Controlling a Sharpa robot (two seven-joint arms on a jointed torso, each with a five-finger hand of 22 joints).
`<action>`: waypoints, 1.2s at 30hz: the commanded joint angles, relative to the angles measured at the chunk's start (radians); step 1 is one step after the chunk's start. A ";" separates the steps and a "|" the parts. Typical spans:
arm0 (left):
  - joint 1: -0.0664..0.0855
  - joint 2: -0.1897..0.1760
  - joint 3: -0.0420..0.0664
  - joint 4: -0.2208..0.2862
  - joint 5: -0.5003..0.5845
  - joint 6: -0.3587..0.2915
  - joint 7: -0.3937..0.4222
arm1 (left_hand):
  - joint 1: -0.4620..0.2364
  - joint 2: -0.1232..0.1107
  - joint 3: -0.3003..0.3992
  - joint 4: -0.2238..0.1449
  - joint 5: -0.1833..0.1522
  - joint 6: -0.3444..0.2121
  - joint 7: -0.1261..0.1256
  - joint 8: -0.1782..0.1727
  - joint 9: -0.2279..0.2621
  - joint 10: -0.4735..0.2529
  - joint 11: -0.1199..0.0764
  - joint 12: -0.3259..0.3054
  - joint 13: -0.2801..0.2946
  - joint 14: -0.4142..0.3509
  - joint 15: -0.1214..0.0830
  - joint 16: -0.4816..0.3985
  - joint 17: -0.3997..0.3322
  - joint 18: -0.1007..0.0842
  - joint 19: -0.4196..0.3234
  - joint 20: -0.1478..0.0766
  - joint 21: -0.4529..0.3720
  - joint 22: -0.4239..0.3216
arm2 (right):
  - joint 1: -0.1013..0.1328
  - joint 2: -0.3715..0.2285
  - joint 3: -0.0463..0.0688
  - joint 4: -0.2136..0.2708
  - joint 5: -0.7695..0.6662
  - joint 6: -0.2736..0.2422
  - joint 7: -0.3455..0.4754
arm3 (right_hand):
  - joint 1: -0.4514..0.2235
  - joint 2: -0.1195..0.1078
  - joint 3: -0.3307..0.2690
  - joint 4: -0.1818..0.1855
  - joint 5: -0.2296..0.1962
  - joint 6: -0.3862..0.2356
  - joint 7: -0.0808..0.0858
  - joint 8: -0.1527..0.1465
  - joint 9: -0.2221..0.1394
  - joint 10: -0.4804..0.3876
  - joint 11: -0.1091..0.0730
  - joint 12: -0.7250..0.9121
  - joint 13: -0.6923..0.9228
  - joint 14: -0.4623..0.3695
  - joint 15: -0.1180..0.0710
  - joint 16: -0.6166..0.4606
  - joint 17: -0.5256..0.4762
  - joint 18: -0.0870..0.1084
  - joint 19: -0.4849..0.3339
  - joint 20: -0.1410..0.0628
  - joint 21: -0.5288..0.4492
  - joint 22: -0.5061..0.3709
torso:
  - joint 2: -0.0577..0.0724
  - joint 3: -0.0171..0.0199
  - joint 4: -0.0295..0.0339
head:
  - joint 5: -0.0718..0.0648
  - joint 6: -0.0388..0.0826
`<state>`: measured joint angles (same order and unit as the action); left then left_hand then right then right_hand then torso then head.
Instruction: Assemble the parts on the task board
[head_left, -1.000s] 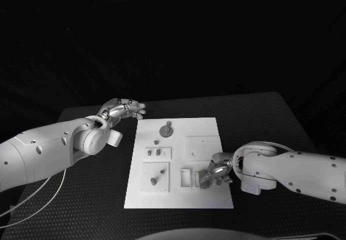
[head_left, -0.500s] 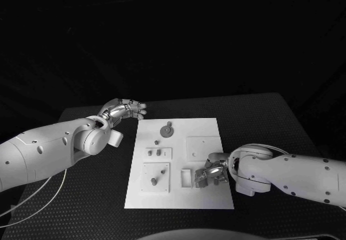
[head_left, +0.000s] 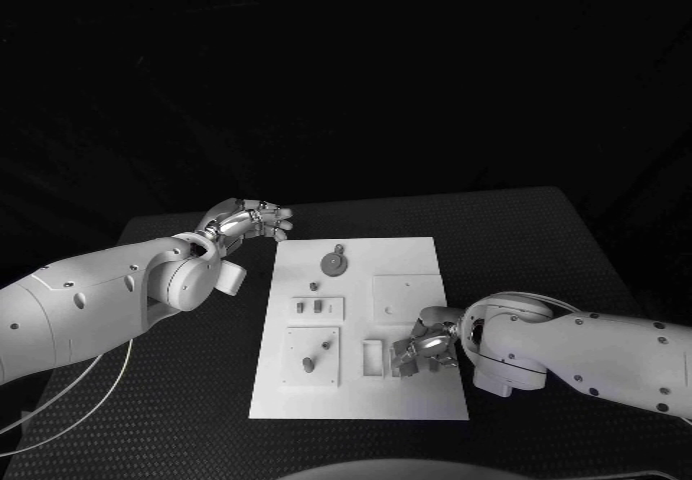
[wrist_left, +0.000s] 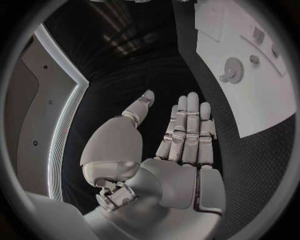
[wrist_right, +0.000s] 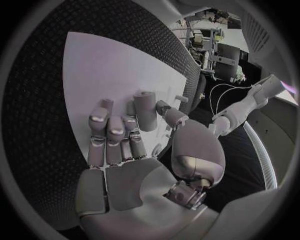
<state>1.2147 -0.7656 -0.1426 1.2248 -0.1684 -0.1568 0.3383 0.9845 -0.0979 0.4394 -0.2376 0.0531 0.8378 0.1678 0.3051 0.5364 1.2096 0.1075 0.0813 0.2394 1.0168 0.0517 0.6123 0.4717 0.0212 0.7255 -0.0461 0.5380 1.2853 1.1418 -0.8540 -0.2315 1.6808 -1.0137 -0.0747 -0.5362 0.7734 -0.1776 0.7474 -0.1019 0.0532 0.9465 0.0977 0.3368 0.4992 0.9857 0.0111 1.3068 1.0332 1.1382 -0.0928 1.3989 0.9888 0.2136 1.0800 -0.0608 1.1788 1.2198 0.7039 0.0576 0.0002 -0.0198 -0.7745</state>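
The white rectangular task board (head_left: 361, 325) is lying in the middle of the black textured desk (head_left: 534, 240), long side running away from the robot.

Parts on the board, counted in the head view:
- One round grey gear-like disc (head_left: 332, 262) is sitting near the far end, with one small grey knob (head_left: 340, 247) just beyond it.
- Two short grey pegs (head_left: 309, 307) are standing side by side in a small raised white block, with one more small piece (head_left: 313, 287) just beyond that block.
- Two grey pieces (head_left: 316, 353) are sitting on the square white plate at the near left of the board.
- One plain square white plate (head_left: 404, 295) is lying on the right half.

The right hand (head_left: 421, 348) is resting over the near right part of the board, beside a narrow upright white frame (head_left: 372, 357). In the right wrist view this hand (wrist_right: 125, 145) is pinching one grey cylindrical peg (wrist_right: 145, 111) between thumb and fingers, the peg standing upright over the board.

The left hand (head_left: 248, 218) is hovering off the board's far left corner, over the desk. In the left wrist view its fingers (wrist_left: 187, 130) are lying straight and close together, thumb apart, holding nothing.
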 joint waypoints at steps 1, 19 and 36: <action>0.001 -0.001 0.001 0.000 0.005 0.012 0.003 | -0.009 0.001 -0.003 0.003 0.002 0.001 0.002 -0.001 -0.001 -0.002 0.002 -0.001 -0.001 0.000 0.006 -0.006 0.002 0.004 0.002 0.004 -0.005 0.001 | -0.002 -0.014 -0.007 0.006 0.076 -0.038 -0.024 | -0.005 0.001 0.008 0.001 -0.005 -0.012 0.023 0.006 0.006 0.011 0.000 -0.007 0.002 0.004 -0.001 -0.006 0.002 0.048 -0.001 0.003 0.005 -0.002 | 0.000 0.0005 -0.0003 | 0.001 0.001; 0.001 0.001 0.001 -0.003 0.005 0.012 -0.001 | -0.008 0.000 -0.003 0.002 0.003 0.001 0.003 -0.001 -0.002 -0.003 0.002 -0.002 -0.001 0.000 0.006 -0.008 0.003 0.004 0.002 0.004 -0.006 0.003 | 0.058 -0.036 -0.006 0.041 0.173 -0.039 -0.018 | -0.033 -0.028 0.016 0.008 -0.005 -0.002 0.020 0.007 0.007 0.016 -0.004 -0.012 0.005 0.008 -0.005 -0.012 0.010 0.048 0.001 0.006 0.010 -0.007 | 0.001 -0.0005 0.0004 | 0.002 0.005; 0.001 0.000 0.001 -0.001 0.005 0.012 -0.005 | -0.008 -0.001 -0.002 0.002 0.003 0.001 0.003 -0.001 -0.002 -0.003 0.003 -0.003 -0.001 0.000 0.006 -0.009 0.004 0.004 0.001 0.004 -0.006 0.003 | 0.056 0.018 -0.007 0.016 0.189 -0.052 -0.036 | -0.035 -0.025 0.021 0.009 -0.005 0.006 0.017 0.010 0.009 0.018 -0.006 -0.012 0.007 0.009 -0.006 -0.013 0.013 0.048 0.001 0.005 0.013 -0.008 | 0.001 0.0002 0.0013 | 0.011 0.006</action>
<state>1.2149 -0.7665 -0.1427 1.2216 -0.1683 -0.1565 0.3300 0.9846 -0.0979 0.4394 -0.2376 0.0531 0.8378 0.1678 0.3051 0.5357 1.2096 0.1074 0.0813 0.2395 1.0168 0.0517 0.6084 0.4745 0.0212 0.7255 -0.0461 0.5380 1.2877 1.1996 -0.8397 -0.2380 1.6974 -0.8387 -0.1203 -0.5651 0.7467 -0.2041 0.7634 -0.0937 0.0533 0.9551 0.1075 0.3483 0.5067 0.9885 0.0120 1.2992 1.0393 1.1416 -0.0963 1.3891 1.0005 0.2111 1.0768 -0.0571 1.1849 1.2125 0.7050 0.0571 0.0008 -0.0095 -0.7687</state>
